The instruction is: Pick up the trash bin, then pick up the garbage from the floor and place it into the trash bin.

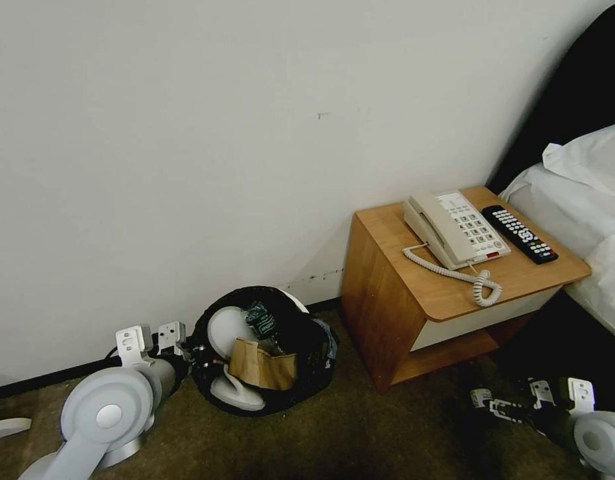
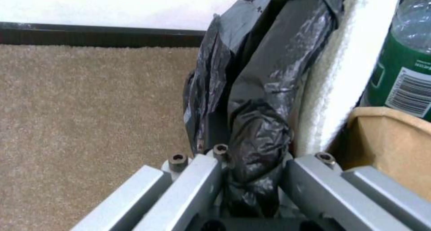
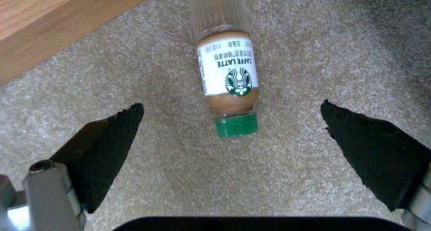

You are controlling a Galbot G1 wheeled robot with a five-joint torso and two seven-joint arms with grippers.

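**Bin gripped at its rim, a bottle lying between spread fingers**

While the left gripper sits at the lower left of the head view, it is clamped on the bag-lined rim of the trash bin, which is tipped toward the camera against the wall, just left of the wooden nightstand. Inside the bin lie a white slipper, a brown cardboard piece and a green-labelled bottle. From the left wrist camera the black bag bunches between the closed metal fingers, above tan carpet. At the lower right of the head view the right gripper hangs low over the dark floor beside the nightstand. Its wrist camera shows both black fingertips spread wide apart, and a coffee bottle with a green cap lies on the carpet between them, touching neither. On the nightstand rest a phone and a remote.
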